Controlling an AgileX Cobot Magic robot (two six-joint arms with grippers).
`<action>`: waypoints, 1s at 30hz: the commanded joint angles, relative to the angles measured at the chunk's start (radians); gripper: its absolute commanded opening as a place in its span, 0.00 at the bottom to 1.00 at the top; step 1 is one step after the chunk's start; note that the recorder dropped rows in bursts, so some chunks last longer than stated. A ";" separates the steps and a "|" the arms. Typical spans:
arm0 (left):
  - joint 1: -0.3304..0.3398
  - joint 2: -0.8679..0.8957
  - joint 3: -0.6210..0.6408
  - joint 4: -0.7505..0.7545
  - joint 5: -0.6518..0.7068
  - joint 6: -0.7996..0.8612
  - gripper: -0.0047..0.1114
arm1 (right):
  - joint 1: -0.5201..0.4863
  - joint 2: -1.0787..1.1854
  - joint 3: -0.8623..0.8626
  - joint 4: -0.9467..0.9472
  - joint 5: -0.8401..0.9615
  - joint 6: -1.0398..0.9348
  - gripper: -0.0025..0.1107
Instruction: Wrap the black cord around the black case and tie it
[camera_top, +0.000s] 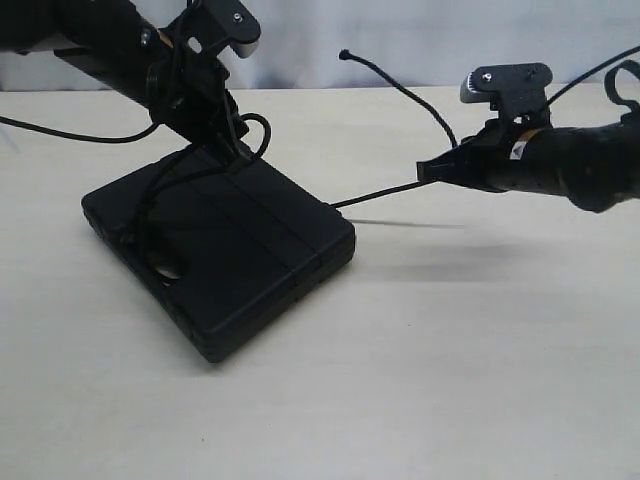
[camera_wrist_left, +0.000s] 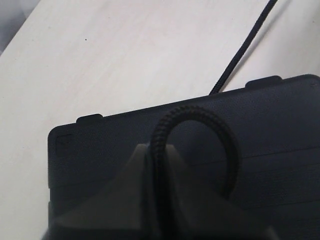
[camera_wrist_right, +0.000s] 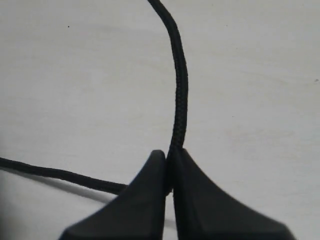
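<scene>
Wide, smooth pale table (camera_top: 470, 390) lies before the black case (camera_top: 230, 260), a flat ribbed plastic box. At its far edge the left claw (camera_top: 238, 150) is closed on a loop of braided black cord (camera_top: 375, 196). Right of the case, the right claw (camera_top: 428, 172) pinches the taut cord.

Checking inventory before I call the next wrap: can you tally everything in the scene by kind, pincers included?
1 black cord
1 black case
2 pincers: left pincer and right pincer, both shut on the cord
Total: 4
</scene>
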 joint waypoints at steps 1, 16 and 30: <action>0.003 -0.006 0.002 -0.008 -0.001 0.004 0.04 | -0.004 -0.030 0.055 -0.064 -0.093 -0.014 0.06; 0.124 -0.006 0.002 -0.306 0.000 0.315 0.04 | -0.006 -0.032 0.146 -0.202 -0.330 0.023 0.06; 0.134 -0.006 0.002 -0.332 0.029 0.315 0.04 | -0.031 0.209 -0.524 -0.070 0.673 0.047 0.38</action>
